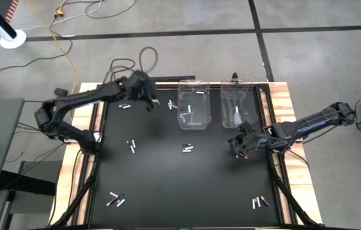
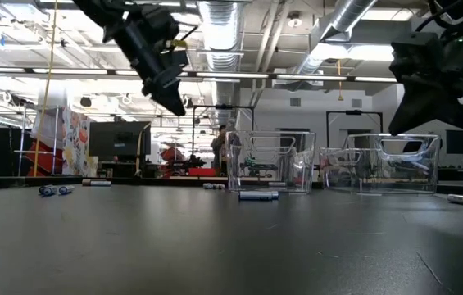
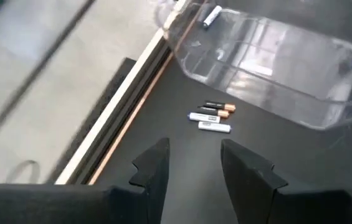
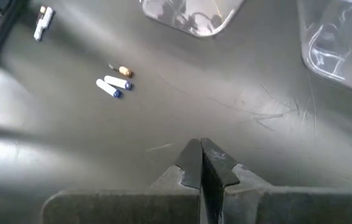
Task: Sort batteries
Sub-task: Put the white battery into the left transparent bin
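Overhead, slim cylindrical batteries (image 1: 188,149), clear bins (image 1: 193,104)

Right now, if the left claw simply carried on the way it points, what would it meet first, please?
Probably the small cluster of three batteries on the black mat, beside the clear bin. The left claw is open, empty and aimed down at them, with nothing in between. How far above them it hangs is unclear.

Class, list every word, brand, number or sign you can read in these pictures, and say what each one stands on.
None can be read.
Small white and copper-tipped cylindrical batteries: markings too small to read.
Clear plastic rectangular bins: no labels visible.
Colourful poster in the room behind: too blurred to read.
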You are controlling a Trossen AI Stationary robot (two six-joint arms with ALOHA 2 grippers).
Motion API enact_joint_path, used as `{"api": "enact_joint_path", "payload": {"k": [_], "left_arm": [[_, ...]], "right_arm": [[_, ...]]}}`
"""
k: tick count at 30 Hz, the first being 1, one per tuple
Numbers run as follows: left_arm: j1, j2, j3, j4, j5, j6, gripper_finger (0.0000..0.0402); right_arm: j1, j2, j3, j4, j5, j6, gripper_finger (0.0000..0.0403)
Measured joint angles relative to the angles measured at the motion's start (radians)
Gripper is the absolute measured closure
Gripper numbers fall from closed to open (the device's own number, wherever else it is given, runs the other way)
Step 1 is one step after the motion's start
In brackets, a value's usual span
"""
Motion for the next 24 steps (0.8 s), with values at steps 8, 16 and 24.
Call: {"api": "enact_joint_path", "payload": {"k": [8, 16, 24], "left_arm": [[0.111, 0.006, 0.0, 0.008, 0.069, -0.003, 0.0263], [0.084, 0.031, 0.0, 0.004, 0.085, 0.063, 0.0229], [0.05, 0.154, 0.0, -0.02, 0.085, 0.057, 0.0165]], "right_arm": [[0.0, 0.0, 0.0, 0.002, 0.0, 0.0, 0.0385], [0.001, 0.0, 0.0, 0.005, 0.0, 0.001, 0.0385], [0.001, 0.0, 0.0, 0.024, 0.0, 0.007, 0.0385]]}}
